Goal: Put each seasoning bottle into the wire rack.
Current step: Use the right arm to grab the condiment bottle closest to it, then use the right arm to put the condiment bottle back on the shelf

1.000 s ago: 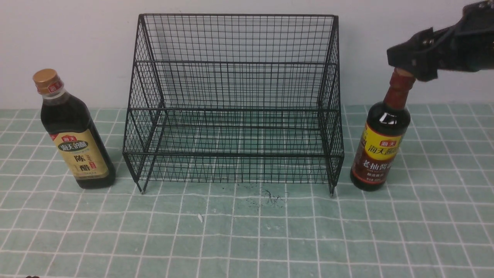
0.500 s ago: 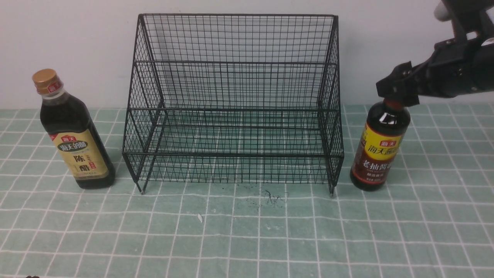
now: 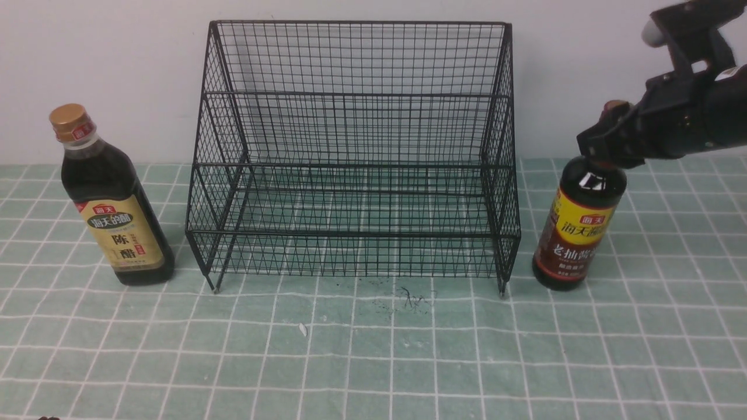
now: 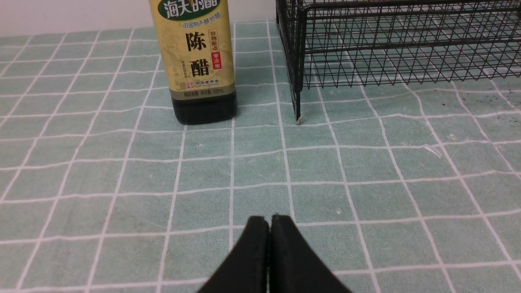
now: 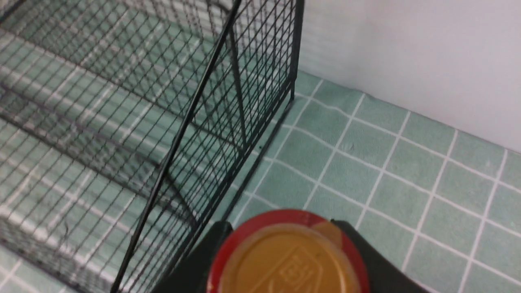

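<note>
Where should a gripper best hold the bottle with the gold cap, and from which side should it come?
Probably at the narrow neck under the gold cap. The bottle stands upright and its body is broad, so the neck fits jaws better. Come from the front or above; the rack stands on its right.

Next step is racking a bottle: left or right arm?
Right. The right tool flanks the neck of the soy sauce bottle standing beside the wire rack. The left tool is shut, low over the cloth, well short of the vinegar bottle.
</note>
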Available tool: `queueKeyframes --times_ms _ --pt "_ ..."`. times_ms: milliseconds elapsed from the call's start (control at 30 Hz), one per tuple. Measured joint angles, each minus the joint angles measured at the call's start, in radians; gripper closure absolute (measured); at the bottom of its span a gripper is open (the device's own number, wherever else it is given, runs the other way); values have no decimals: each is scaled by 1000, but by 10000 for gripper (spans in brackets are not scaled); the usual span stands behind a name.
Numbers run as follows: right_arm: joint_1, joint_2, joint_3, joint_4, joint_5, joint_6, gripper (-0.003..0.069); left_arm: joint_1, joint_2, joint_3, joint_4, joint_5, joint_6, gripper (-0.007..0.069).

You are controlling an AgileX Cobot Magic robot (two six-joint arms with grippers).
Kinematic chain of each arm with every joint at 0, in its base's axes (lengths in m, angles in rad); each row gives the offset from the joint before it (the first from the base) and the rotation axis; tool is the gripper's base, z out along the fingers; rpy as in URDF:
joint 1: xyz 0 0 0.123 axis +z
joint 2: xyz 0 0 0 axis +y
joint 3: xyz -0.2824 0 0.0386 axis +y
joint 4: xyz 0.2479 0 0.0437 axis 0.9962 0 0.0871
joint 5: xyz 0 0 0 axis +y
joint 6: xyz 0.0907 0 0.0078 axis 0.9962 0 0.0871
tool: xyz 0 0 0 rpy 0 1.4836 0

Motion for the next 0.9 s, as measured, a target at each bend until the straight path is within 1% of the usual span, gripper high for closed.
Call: queueKeyframes --times_ms 133,233,367,400,467,600,700,800,900 --pt "0 -93 2 -38 48 0 385 0 0 0 0 0 0 638" --pt "0 -151 -35 -44 80 0 385 0 0 0 0 0 0 638" --pt "0 -195 -164 -41 162 1 385 0 0 0 0 0 0 638" --pt "0 -198 -238 -35 210 1 385 0 0 0 0 0 0 638" --pt "0 -198 -319 -25 263 2 385 0 0 0 0 0 0 638" --pt "0 -187 -461 23 334 3 385 0 0 0 0 0 0 638" --pt "0 -163 -526 76 339 3 385 0 0 0 0 0 0 638" --pt "5 -83 -606 146 349 0 385 0 0 0 0 0 0 638" --pt "32 -9 -640 155 349 -1 385 0 0 0 0 0 0 638"
